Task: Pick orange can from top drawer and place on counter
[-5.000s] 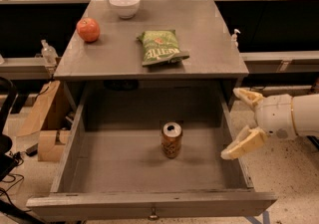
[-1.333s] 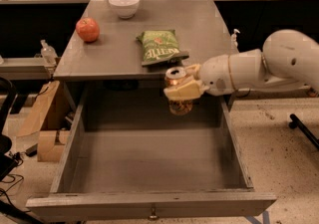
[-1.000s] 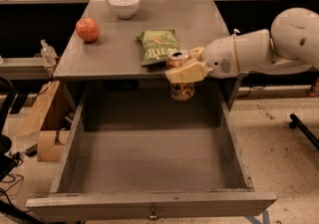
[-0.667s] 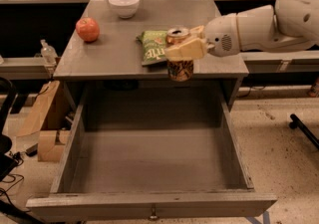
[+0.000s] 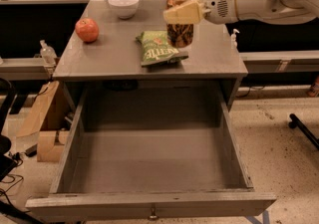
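The orange can is upright in my gripper, over the right part of the grey counter; I cannot tell whether its base touches the surface. The gripper is shut on the can's upper half, with one cream finger across its front. My white arm reaches in from the upper right. The top drawer stands pulled fully open below the counter, and its inside is bare.
On the counter lie a green chip bag just left of the can, a red apple at the left and a white bowl at the back. Cardboard boxes stand on the floor at the left. Pale benches run behind.
The gripper took the can from the drawer floor, lifted it out, and carried it up and back over the counter beside the chip bag.
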Robot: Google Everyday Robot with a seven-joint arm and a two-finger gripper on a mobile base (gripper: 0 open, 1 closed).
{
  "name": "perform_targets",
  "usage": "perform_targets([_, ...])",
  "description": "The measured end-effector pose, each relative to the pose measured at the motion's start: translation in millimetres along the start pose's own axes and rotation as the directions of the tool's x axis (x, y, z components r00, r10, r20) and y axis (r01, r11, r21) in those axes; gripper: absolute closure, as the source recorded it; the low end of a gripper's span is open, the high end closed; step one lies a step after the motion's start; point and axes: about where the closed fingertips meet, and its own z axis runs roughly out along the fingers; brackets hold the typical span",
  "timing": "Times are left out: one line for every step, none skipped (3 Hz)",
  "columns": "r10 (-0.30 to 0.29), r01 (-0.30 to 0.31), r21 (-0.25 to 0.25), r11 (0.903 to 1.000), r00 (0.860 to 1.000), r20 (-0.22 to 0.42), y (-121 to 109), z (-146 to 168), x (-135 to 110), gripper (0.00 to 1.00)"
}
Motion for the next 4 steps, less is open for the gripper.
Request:
perform_targets([-0.001,0.000,0.043,0.9991,1.000,0.026,-11,1,-7,1.00])
perform_targets([-0.001,0.000,0.043,0.9991,1.000,0.026,-11,1,-7,1.00])
perform_targets([-0.005,0.002,0.047,0.9989,0.997,0.076,-23,10,-16,1.00])
perform_targets([-0.002,-0.018,0.118,0.9928,0.987,0.162,-71,29,-45,1.00])
